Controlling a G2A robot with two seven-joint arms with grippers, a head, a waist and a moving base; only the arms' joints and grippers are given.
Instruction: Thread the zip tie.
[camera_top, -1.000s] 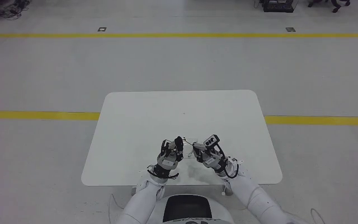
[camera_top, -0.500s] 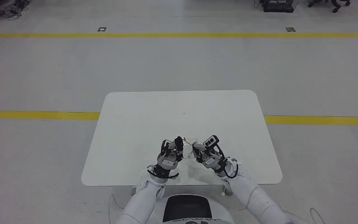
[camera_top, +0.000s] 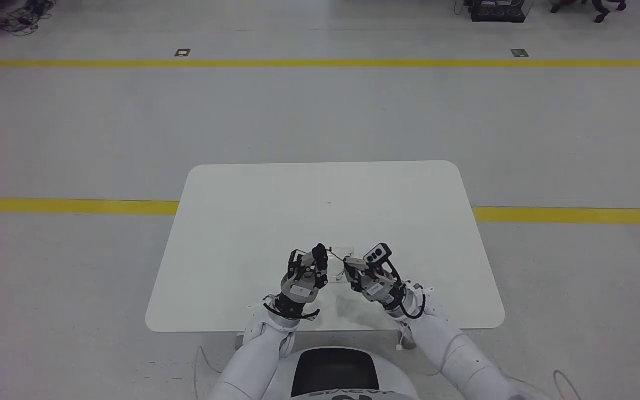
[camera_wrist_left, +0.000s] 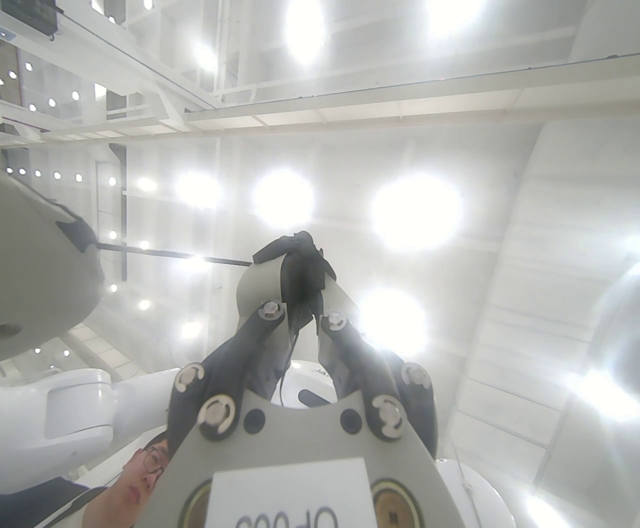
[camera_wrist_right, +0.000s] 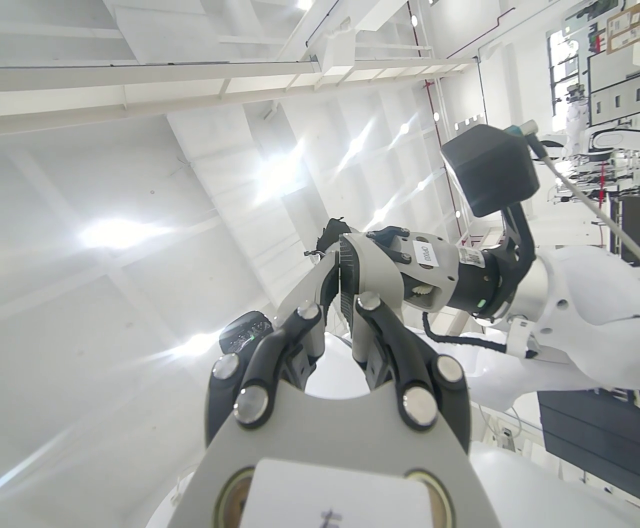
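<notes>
White table (camera_top: 250, 215), near its front edge: left pincer (camera_top: 319, 253) and right pincer (camera_top: 350, 263) each pinched shut on the zip tie (camera_top: 336, 251) (thin, barely discernible).

the zip tie (camera_top: 337, 251) is a thin, narrow strip, hard to make out, stretched at a slant, down to the right, across a short gap just below the middle of the top view. one end is pinched between the closed fingers of the left gripper (camera_top: 320, 252), and the other end seems to be pinched by the right gripper (camera_top: 349, 262). in the left wrist view, a fine strand that seems to be its loose length runs down between the fingers, low in the centre of the frame.
</notes>
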